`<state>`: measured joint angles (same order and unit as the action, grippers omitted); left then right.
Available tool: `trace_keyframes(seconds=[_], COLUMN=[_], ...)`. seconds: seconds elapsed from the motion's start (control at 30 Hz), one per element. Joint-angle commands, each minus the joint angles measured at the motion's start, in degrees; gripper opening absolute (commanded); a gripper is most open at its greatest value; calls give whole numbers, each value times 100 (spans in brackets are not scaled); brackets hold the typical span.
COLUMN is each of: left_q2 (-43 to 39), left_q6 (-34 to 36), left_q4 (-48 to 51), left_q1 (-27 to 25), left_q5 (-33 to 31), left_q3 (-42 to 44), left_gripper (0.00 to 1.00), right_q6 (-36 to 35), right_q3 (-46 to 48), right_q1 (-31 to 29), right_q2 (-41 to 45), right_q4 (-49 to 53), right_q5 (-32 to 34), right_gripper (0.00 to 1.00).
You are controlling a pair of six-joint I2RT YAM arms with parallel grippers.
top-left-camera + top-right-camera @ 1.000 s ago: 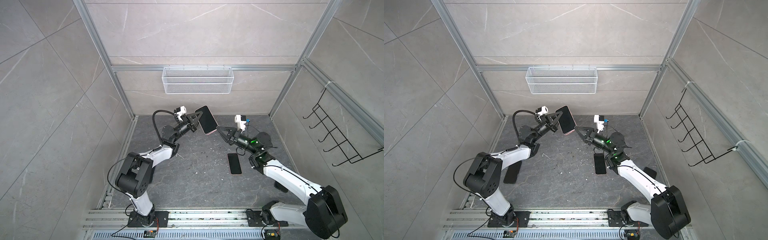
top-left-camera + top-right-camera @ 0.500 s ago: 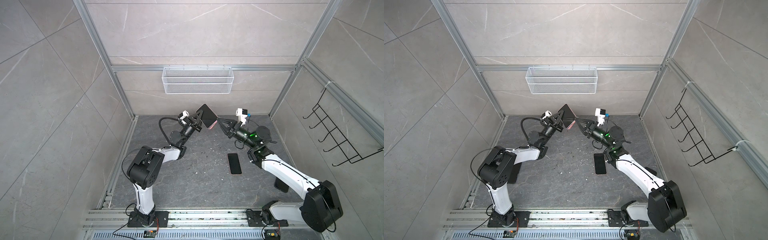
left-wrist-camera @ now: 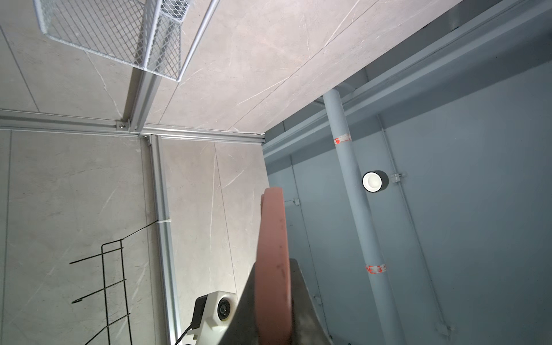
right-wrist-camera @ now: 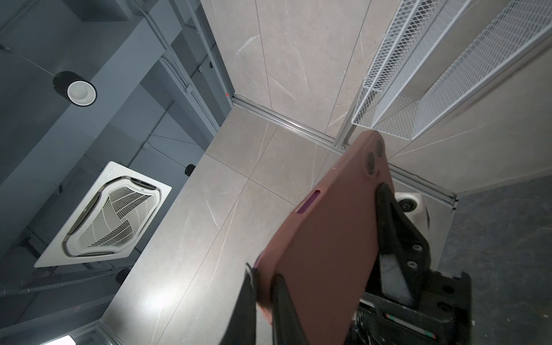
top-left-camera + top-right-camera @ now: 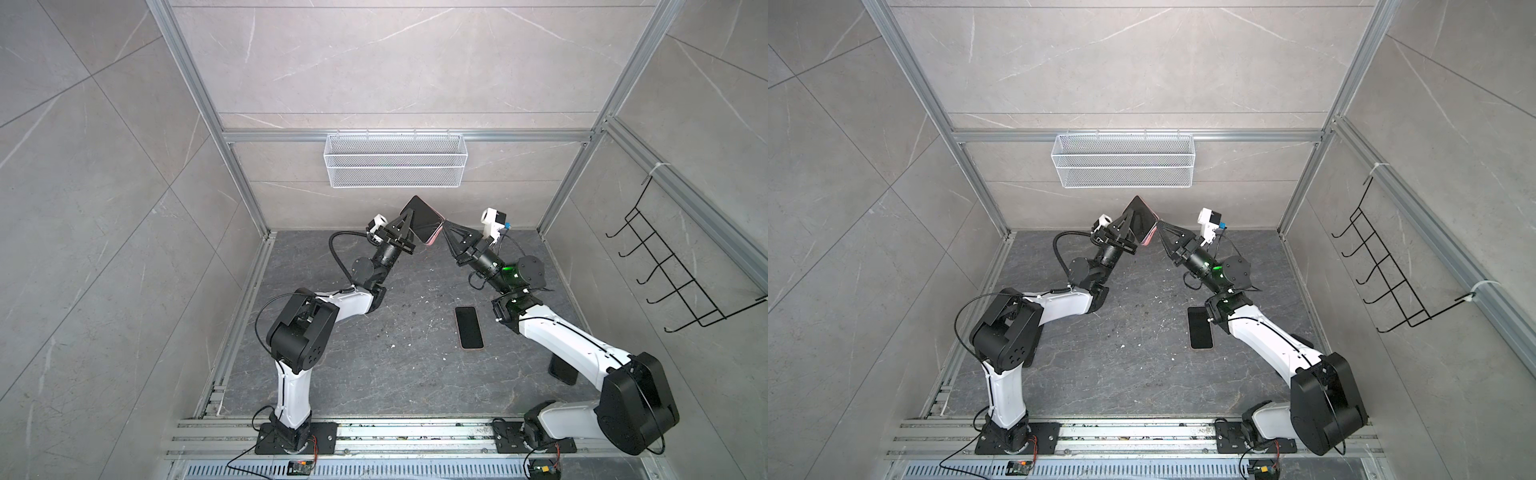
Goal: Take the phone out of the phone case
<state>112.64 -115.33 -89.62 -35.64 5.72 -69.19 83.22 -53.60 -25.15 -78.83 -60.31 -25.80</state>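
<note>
A phone with a dark screen (image 5: 420, 218) sits in a pink phone case (image 4: 328, 233) and is held in the air near the back wall, tilted, in both top views (image 5: 1141, 222). My left gripper (image 5: 406, 222) (image 5: 1128, 222) is shut across its flat faces; in the left wrist view the case's pink edge (image 3: 273, 239) runs up between the fingers of that gripper (image 3: 273, 286). My right gripper (image 5: 444, 224) (image 5: 1159, 226) (image 4: 264, 280) is shut on the case's lower corner rim. The left gripper's finger (image 4: 391, 215) lies on the case's back.
A second dark phone (image 5: 468, 328) (image 5: 1200, 328) lies flat on the floor beside the right arm. A dark object (image 5: 563, 370) lies under the right forearm. A white wire basket (image 5: 395, 166) hangs on the back wall and a black hook rack (image 5: 673, 270) on the right wall.
The left arm carried the phone toward the back. The right gripper, already shut on the case's corner a second ago, still pinches it.
</note>
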Motion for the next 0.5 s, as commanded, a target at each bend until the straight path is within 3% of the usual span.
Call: trace_keyframes(seconds=[0.0, 0.47], left_q2=[311, 206], left_q6=[972, 1005], left_q4=[860, 861], left_q1=[-628, -731], left_q5=[1328, 1312], left_q3=[-38, -325], left_gripper=[0, 0], right_q6=[342, 552], right_q3=[-496, -523], right_q1=[-376, -432], right_q2=[-93, -302], right_q4=[-980, -1062], right_q5=[-439, -309], right_gripper=[8, 7])
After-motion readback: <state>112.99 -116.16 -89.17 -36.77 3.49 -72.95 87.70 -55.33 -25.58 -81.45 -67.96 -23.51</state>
